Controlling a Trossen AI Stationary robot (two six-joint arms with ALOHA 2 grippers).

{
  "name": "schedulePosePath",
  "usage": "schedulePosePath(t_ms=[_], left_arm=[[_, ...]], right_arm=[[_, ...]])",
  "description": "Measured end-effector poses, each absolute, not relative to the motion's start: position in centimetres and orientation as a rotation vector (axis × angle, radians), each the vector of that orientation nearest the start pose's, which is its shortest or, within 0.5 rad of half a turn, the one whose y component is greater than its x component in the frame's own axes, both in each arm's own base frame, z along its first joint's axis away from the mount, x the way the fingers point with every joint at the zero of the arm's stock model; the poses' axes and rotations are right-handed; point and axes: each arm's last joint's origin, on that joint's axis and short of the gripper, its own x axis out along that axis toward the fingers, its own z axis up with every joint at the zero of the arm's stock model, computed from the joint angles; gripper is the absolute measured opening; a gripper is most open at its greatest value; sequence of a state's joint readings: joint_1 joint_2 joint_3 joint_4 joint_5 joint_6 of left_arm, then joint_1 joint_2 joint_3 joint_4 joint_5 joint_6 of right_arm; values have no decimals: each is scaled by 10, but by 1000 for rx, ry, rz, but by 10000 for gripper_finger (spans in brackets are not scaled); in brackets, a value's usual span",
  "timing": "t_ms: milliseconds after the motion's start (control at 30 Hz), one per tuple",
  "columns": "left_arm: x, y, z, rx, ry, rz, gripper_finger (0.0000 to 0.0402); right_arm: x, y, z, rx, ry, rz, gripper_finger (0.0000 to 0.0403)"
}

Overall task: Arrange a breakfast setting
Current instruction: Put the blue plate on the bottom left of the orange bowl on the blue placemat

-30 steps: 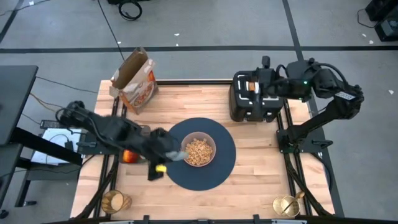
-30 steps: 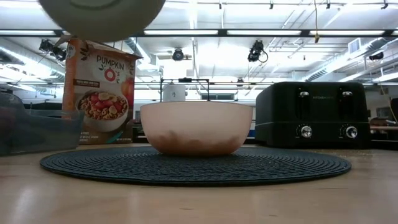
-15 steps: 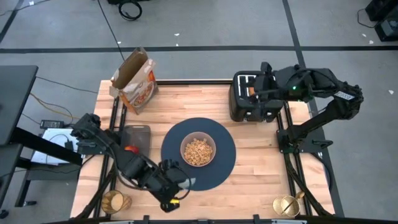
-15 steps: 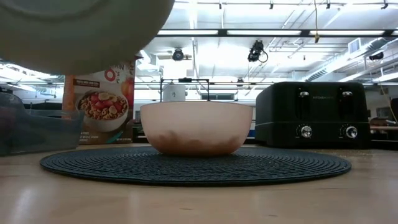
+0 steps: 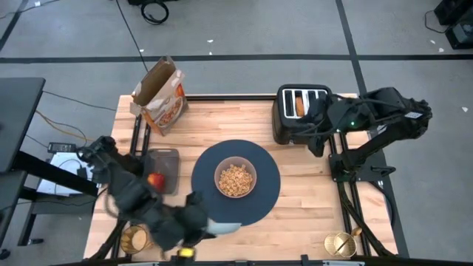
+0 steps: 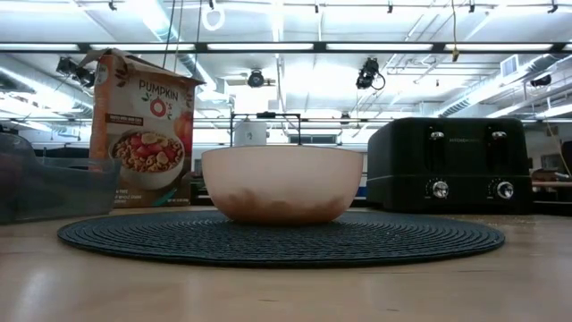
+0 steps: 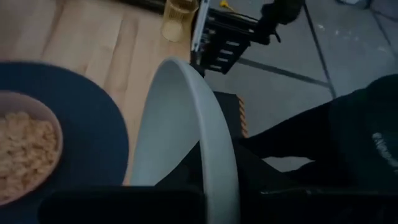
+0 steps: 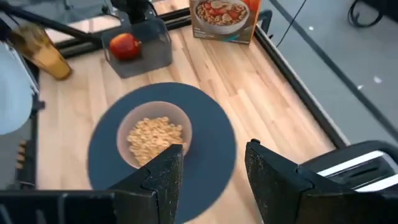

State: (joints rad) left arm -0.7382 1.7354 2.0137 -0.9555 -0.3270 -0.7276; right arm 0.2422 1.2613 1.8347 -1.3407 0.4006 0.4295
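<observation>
My left gripper (image 5: 196,222) is near the table's near edge, left of the middle, shut on the pale blue-grey plate (image 5: 223,227). The translucent pink bowl (image 5: 236,179) holds cereal and rests on the round navy placemat (image 5: 262,199). The red apple (image 5: 155,179) lies in a grey tray (image 5: 164,157). The bagel (image 5: 298,104) sticks up from a slot of the black toaster (image 5: 292,129). My right gripper (image 8: 211,180) is open and empty beside the toaster's right near corner (image 5: 319,142). An amber glass cup (image 5: 137,239) stands at the near left corner. I cannot make out a spoon. My left gripper holds the plate by its rim (image 7: 214,180); the dark fingers cover the place of contact. The plate reaches out from the gripper toward the table's right, seen nearly edge-on in the left wrist view, with its far rim (image 7: 177,65) free. It does not show in the low view.
An open cereal box (image 5: 161,96) stands at the far left. A gold round object (image 5: 340,244) sits at the near right corner. Bare wood (image 5: 310,214) lies right of the placemat and along the near edge.
My left gripper has carried the plate from beside the bowl's left toward the table's near edge, and the plate has left the low view. My right gripper has drawn back from over the toaster's slots toward the toaster's right near corner.
</observation>
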Motion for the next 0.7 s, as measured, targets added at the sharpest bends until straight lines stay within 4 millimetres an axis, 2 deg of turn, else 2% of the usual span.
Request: schedulePosePath(t_ms=[133, 233, 300, 467, 700], left_arm=[[241, -258, 431, -269, 658, -162, 37], [231, -281, 416, -179, 654, -137, 37], [226, -293, 398, -65, 687, -82, 37], [228, -302, 352, 182, 862, 40, 37], [251, -324, 294, 427, 963, 67, 39]], right_arm=[[181, 41, 469, 223, 661, -351, 181], [188, 49, 461, 272, 662, -384, 181], [194, 55, 454, 293, 681, -391, 181], [211, 72, 440, 324, 720, -393, 181], [230, 99, 428, 343, 739, -354, 181]])
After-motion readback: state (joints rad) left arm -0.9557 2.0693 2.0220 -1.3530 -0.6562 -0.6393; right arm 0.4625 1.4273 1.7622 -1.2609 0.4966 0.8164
